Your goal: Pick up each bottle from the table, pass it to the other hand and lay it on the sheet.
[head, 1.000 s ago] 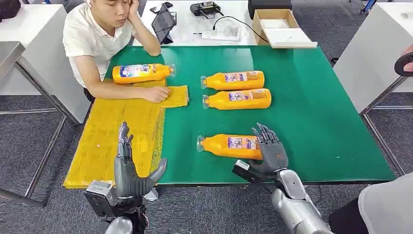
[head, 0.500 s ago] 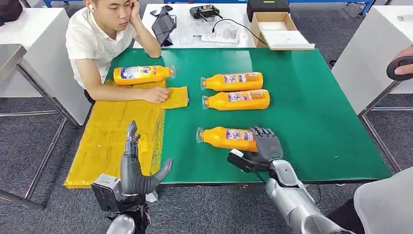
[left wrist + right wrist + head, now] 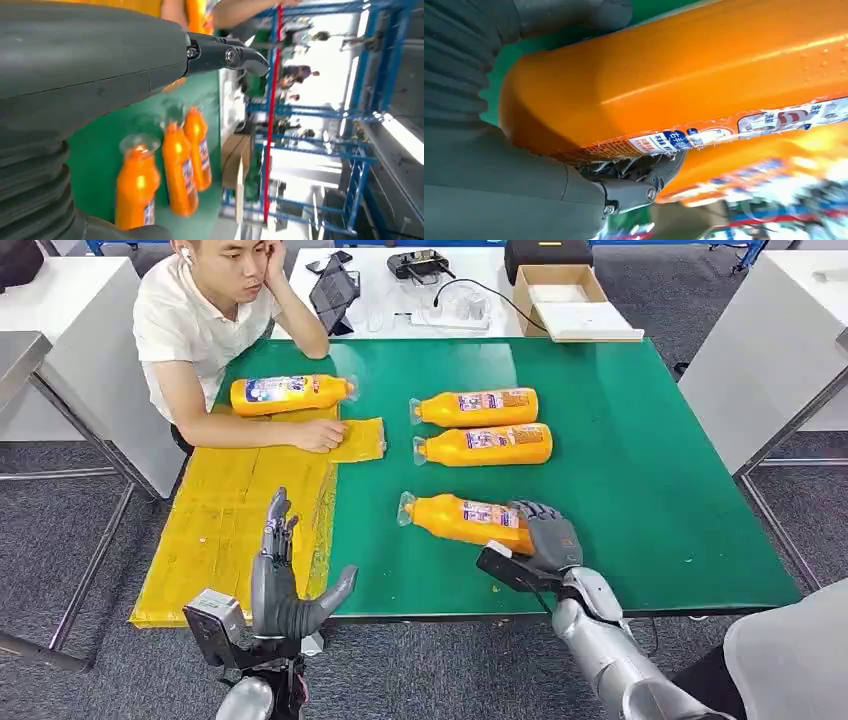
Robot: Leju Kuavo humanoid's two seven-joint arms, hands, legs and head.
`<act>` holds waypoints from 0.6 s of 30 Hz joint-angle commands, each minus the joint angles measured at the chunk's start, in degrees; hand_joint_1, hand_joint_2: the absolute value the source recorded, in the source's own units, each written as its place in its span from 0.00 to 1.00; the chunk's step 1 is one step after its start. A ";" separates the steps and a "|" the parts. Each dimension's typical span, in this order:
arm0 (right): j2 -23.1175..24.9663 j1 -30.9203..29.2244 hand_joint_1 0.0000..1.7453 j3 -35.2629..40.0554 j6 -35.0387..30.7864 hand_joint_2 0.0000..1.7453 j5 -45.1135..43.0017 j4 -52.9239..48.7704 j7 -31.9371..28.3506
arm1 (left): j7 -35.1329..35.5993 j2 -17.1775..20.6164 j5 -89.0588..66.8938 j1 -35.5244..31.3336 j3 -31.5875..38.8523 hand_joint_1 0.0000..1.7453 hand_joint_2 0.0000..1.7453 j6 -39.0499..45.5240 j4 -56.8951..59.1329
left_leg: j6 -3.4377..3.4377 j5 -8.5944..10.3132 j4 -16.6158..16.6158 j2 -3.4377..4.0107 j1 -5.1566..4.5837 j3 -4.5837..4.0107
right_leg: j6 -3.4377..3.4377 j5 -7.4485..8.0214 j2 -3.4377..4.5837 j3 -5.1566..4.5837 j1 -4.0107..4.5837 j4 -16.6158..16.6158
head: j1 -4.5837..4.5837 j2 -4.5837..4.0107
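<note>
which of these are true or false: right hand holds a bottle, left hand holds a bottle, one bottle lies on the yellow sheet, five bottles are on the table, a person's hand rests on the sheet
1. The right hand grips the nearest bottle. True.
2. The left hand holds a bottle. False: it is open, holding nothing.
3. One bottle lies at the far end of the yellow sheet. True.
4. Five bottles are on the table. False: four show.
5. A person's hand rests on the sheet. True.
</note>
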 commanded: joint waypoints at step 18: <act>4.02 16.07 1.00 17.98 7.83 1.00 -25.08 -36.91 -7.95 | 1.45 4.02 14.49 -2.29 -9.47 0.00 1.00 -10.68 7.00 | -0.23 0.11 -0.04 -0.04 0.09 -0.85 | -0.14 0.03 -0.07 -0.77 0.06 0.01 | -0.02 0.00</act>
